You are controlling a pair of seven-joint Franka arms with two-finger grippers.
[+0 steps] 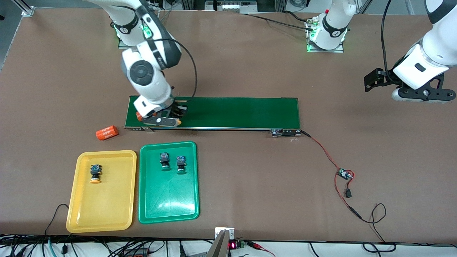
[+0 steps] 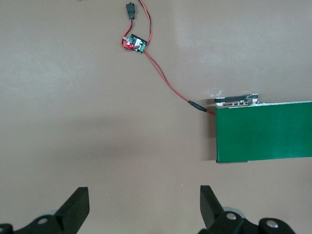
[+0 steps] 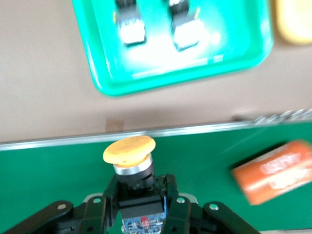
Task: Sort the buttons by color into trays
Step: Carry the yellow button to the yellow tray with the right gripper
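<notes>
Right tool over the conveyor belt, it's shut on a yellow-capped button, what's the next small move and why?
Probably lift higher above the conveyor belt. The right tool is shut on the yellow-capped button, which is held above the belt beside an orange cylinder. Rising first should clear both before carrying toward the yellow tray, nearer the front camera. The left tool waits open.

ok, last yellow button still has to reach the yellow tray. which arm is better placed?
Right. The right gripper is shut on the yellow button over the conveyor belt, at the end nearest the yellow tray. The left gripper hangs open at the table's other end.
</notes>
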